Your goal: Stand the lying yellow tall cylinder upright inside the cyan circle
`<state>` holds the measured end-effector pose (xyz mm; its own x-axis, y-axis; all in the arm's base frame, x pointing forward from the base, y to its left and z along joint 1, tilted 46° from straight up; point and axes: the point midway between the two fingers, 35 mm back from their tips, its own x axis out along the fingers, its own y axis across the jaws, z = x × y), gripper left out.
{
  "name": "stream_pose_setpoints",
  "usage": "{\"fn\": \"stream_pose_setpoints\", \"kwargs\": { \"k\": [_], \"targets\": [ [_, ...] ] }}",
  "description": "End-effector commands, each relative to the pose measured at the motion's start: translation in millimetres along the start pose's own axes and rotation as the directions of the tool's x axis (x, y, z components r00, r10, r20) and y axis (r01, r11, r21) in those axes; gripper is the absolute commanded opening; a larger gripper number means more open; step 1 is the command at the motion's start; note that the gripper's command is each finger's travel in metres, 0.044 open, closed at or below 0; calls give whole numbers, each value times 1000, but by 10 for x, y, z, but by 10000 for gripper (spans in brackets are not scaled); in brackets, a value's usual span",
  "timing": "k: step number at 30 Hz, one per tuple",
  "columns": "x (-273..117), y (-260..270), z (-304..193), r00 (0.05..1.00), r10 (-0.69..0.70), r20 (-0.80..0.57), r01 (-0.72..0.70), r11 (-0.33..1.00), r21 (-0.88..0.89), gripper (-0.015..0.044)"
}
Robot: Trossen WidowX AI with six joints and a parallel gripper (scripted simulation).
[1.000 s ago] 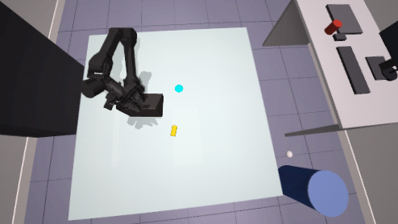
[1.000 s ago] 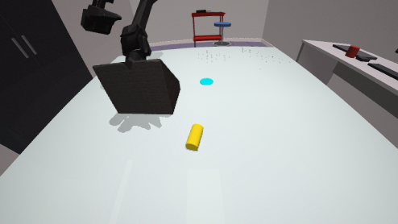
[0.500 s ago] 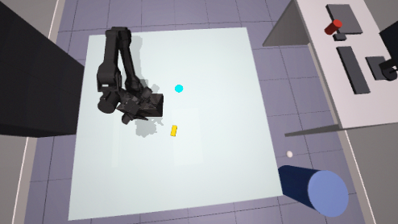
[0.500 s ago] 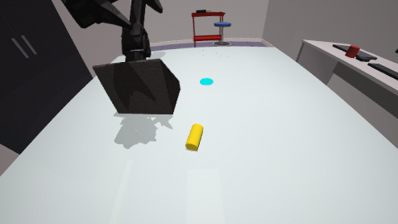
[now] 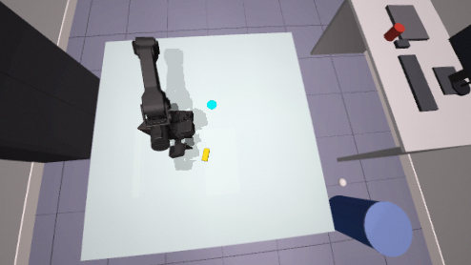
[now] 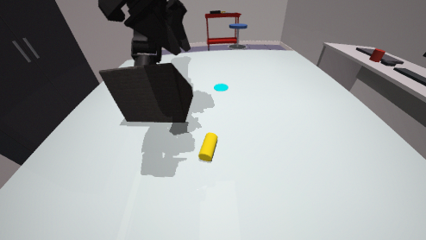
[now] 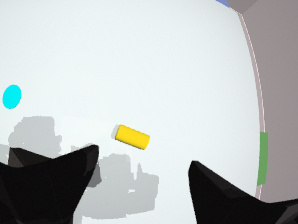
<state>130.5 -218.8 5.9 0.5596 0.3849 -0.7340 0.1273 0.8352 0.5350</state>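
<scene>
The yellow cylinder lies on its side on the pale table top. The flat cyan circle lies apart from it, farther back in the exterior view, with nothing on it. My gripper is open, with its two dark fingertips well apart and nothing between them. In the wrist view the cylinder shows just beyond the gap between the fingertips. In the top view the gripper is above the table, left of the cylinder; its exact height is hard to tell.
A dark slanted block stands left of the circle and cylinder, partly under the arm in the top view. A black cabinet is at the left. A desk and a blue bin are beyond the table's right side.
</scene>
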Motion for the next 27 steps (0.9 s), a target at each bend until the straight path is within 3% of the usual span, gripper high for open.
{"fn": "stream_pose_setpoints", "kwargs": {
  "k": [1, 9, 19, 27],
  "targets": [
    [220, -3, 20, 994, 56, -89, -77, 966, -248, 309],
    [636, 24, 25, 958, 143, -247, -270, 735, -623, 309],
    [1162, 105, -62, 869, 215, -445, -487, 220, -845, 309],
    [1197, 112, -72, 862, 219, -458, -497, 180, -849, 309]
  ]
}}
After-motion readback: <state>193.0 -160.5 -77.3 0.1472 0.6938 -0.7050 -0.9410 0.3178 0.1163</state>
